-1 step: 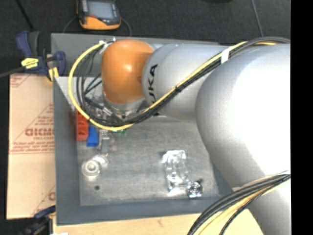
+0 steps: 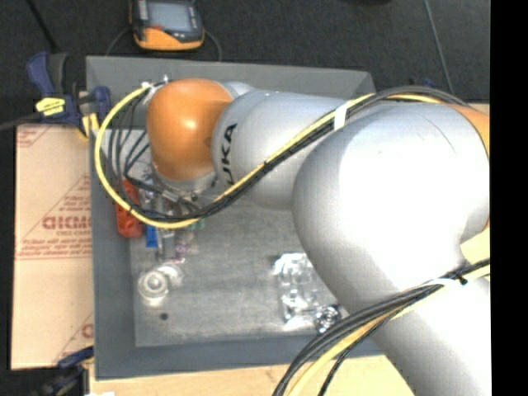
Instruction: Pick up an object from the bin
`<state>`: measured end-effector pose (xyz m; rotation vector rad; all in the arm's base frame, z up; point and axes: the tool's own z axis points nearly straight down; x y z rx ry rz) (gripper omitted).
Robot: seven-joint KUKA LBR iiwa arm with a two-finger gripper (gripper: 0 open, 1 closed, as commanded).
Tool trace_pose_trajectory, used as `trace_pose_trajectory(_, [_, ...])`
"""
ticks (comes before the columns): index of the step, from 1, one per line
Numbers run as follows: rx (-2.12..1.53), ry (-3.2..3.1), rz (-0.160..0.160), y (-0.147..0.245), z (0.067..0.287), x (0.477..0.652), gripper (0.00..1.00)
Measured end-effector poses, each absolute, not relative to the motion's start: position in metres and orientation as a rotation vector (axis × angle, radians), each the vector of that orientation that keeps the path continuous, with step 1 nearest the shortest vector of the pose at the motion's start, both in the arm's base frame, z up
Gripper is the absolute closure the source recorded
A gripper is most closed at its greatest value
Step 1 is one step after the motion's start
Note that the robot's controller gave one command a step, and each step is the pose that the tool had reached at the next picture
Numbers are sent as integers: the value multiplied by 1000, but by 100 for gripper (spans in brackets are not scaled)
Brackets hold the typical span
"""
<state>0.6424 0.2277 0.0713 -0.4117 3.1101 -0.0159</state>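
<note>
Grey metal bin (image 2: pixel 247 81): flat matte floor with a fine speckled texture, sloped walls. Arm (image 2: pixel 388 196) comes in from the right of the frame, smooth silver-grey shells, and hides most of the bin's right half and upper middle. Glossy orange dome cover (image 2: pixel 186 130) on the wrist, with yellow and black cables (image 2: pixel 107 172) looped round its left side. End effector (image 2: pixel 172 213) sits under that dome at the left of the bin, mostly masked by dome and cables; open or closed, can't tell. Nearest things to it, against the left wall: a red-orange piece (image 2: pixel 126 219), blocky and hard-looking, partly crossed by the yellow cable. Just right of it is a small blue piece (image 2: pixel 153 238), narrow and upright. Beside that is something pale and see-through (image 2: pixel 183 244), shape hard to make out. Can't tell whether the end effector touches any of the three. Lower left of the floor, apart from that cluster: a clear round piece (image 2: pixel 154 285), cup- or cap-like seen from above, with a shiny rim. Small dark speck (image 2: pixel 164 316) just below it. Lower middle of the bin: crumpled clear plastic (image 2: pixel 295 287), glinting, its right edge hidden behind the arm.
</note>
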Motion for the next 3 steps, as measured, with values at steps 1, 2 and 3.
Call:
trace_pose_trajectory(1, [-408,3102,-9,229,75,644,100])
trace_pose_trajectory(2, [-462,3093,2,225,170,640,100])
trace_pose_trajectory(3, [-760,3036,1,219,230,618,100])
